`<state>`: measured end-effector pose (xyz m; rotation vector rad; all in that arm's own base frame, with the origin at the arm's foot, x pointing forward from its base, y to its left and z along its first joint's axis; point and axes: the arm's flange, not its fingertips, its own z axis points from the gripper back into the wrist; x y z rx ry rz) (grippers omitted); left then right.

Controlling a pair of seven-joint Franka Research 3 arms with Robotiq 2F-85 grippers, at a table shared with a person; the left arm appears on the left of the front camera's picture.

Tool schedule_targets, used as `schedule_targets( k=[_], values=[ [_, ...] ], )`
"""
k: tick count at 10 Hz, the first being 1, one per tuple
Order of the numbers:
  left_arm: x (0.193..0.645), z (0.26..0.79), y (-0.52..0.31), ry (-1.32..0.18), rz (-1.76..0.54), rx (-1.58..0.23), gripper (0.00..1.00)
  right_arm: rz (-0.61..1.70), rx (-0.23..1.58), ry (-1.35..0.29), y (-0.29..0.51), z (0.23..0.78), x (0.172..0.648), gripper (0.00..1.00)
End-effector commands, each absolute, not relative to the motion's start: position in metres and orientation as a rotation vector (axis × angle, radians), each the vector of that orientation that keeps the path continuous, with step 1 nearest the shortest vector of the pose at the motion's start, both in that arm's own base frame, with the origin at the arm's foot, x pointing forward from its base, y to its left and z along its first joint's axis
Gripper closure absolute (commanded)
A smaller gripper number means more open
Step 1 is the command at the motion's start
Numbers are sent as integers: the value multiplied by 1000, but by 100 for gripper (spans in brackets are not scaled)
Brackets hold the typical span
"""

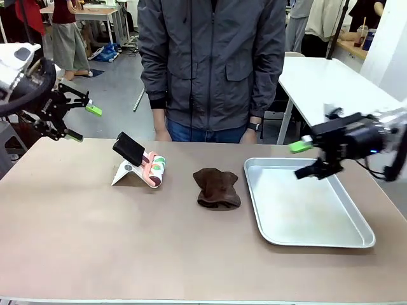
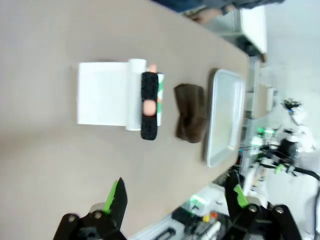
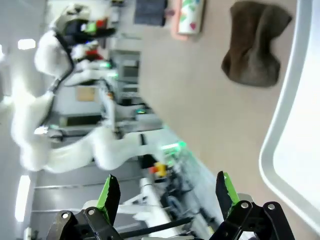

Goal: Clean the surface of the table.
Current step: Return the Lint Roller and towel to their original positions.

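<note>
Desk: the large rectangular desk [image 1: 95, 241] has a smooth, matte brownish-taupe top with a thin pale edge along its near side; it spans the front view from side to side and carries everything below.
Cloth: a dark brown, soft, crumpled cloth [image 1: 217, 187] lies bunched in folds near the middle of the desk, just left of the tray and apart from it.
Tray: a shallow silver metal tray [image 1: 356, 238] with rounded corners and a raised rim sits on the right part of the desk; its dull, faintly smeared floor holds nothing.
Paper roll: a white roll with a loose flat sheet [image 2: 102, 100] unrolled beside it lies left of the cloth; its wrapper is printed in pink and green.
Black item: a black, rough-textured, oblong piece [image 2: 149, 106] lies across the roll; what it is cannot be made out, and a pinkish spot shows at its middle.
Left end effector: the left end effector [image 1: 79, 122] hangs above the desk's far left corner, its green-padded fingers spread wide with nothing between them.
Right end effector: the right end effector [image 1: 304, 159] hovers over the tray's far right part, fingers wide apart and empty.
Person: a person in a grey zipped jacket [image 1: 213, 63] stands at the far edge; the hands are visible just above the desk edge.
Hard to see: the right wrist view is blurred.
</note>
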<state>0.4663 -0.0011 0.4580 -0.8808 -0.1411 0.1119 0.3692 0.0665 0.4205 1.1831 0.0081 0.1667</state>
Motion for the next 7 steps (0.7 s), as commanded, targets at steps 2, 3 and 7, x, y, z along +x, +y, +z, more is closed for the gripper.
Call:
schedule_targets(
  k=[2,3,7],
  values=[
    [448,431,33,-202,37,-1198,0,64,1382,74,11,407,367,0],
    [443,425,52,-211,49,-1211,0,50,1428,67,3,401,365,0],
    [430,386,120,-278,-32,-1515,0,-111,1477,-44,-6,393,365,0]
  ],
)
